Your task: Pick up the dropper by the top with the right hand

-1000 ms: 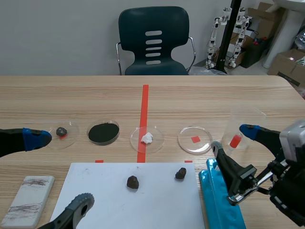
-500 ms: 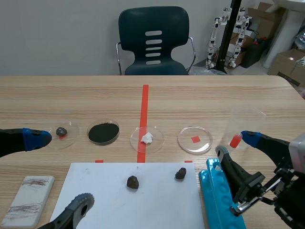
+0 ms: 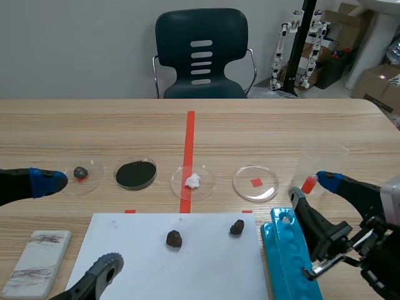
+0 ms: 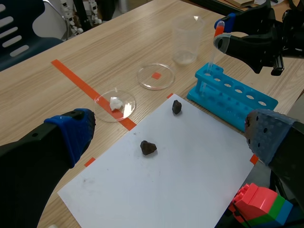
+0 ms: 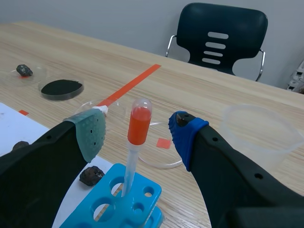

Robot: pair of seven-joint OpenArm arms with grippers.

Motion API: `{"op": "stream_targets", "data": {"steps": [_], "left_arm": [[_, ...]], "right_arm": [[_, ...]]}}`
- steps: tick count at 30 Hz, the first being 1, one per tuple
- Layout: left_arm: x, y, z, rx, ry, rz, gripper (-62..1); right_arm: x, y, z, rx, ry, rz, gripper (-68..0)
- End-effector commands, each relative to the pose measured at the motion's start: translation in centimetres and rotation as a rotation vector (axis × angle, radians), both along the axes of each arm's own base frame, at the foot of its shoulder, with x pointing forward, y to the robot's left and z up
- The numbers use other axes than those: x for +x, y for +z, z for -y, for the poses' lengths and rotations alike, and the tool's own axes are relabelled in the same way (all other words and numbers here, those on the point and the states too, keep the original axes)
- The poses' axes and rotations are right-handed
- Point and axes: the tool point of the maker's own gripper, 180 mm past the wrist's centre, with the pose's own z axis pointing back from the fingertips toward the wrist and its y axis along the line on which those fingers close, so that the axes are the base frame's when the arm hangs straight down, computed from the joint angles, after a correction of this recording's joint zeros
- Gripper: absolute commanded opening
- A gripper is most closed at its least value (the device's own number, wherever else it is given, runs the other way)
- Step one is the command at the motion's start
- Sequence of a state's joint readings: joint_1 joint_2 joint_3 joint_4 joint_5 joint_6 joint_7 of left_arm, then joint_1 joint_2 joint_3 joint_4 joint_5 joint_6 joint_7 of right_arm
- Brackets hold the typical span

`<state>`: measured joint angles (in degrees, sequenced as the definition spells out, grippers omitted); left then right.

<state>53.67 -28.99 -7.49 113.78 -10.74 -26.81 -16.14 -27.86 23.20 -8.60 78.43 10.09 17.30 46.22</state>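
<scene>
The right gripper (image 5: 138,137) has its fingers spread: the grey-green pad (image 5: 91,134) and the blue pad (image 5: 184,132) stand either side of the dropper (image 5: 139,124), level with its red bulb. A gap shows on each side and nothing is pinched. The dropper stands, leaning slightly, in an end hole of the blue tube rack (image 3: 289,262) at the near right of the table. Risks, as judged:

1. The bulb looks soft, so a hard close would likely squash it and push out any liquid; whether the stem holds any cannot be made out.
2. With the dropper leaning, one pad may meet the bulb first and shove it against the hole's rim, so the grip lands off-centre or slides off the rounded top.
3. Closing too low would take the neck rather than the top the task names.
4. A lift out of line with the stem could drag it in the hole and tip or shift the rack.
5. The clear beaker (image 3: 325,159) stands just beyond the blue-padded finger on the far side, and a sideways swing could knock it.

Pose: the right arm comes in low from the near right corner, its fingers pointing left and far toward the petri dish with the red square (image 3: 255,182). The left gripper (image 4: 168,137) is spread and holds nothing, raised at the near left by the white sheet (image 3: 175,262), well apart from the dropper.
</scene>
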Motion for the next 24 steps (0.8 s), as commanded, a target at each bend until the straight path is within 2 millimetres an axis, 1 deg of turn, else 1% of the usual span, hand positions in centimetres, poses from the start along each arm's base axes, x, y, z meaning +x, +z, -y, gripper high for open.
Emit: {"op": "stream_targets", "data": {"steps": [1, 4, 7, 8, 12, 15, 18, 22, 24], "left_arm": [[-0.02, 0.54, 0.15, -0.027, 0.008, 0.007, 1.4], [-0.02, 0.54, 0.15, -0.027, 0.008, 0.007, 1.4], [-0.02, 0.54, 0.15, -0.027, 0.008, 0.007, 1.4], [-0.02, 0.54, 0.15, -0.027, 0.008, 0.007, 1.4], [-0.02, 0.54, 0.15, -0.027, 0.008, 0.007, 1.4], [-0.02, 0.54, 0.15, -0.027, 0.008, 0.007, 1.4], [-0.02, 0.54, 0.15, -0.027, 0.008, 0.007, 1.4], [-0.02, 0.54, 0.15, -0.027, 0.008, 0.007, 1.4], [-0.02, 0.54, 0.15, -0.027, 0.008, 0.007, 1.4]], "right_arm": [[0.30, 0.95, 0.15, 0.014, -0.004, 0.030, -38.8], [0.30, 0.94, 0.15, 0.013, -0.004, 0.029, -43.7], [0.30, 0.94, 0.15, 0.013, -0.004, 0.029, -50.0], [0.30, 0.94, 0.15, 0.013, -0.004, 0.029, -51.0], [0.30, 0.94, 0.15, 0.013, -0.004, 0.029, -51.3], [0.30, 0.94, 0.15, 0.013, -0.004, 0.029, -55.5], [0.30, 0.94, 0.15, 0.013, -0.004, 0.029, -55.7], [0.30, 0.94, 0.15, 0.013, -0.004, 0.029, -59.6], [0.30, 0.94, 0.15, 0.013, -0.004, 0.029, -59.9]]}}
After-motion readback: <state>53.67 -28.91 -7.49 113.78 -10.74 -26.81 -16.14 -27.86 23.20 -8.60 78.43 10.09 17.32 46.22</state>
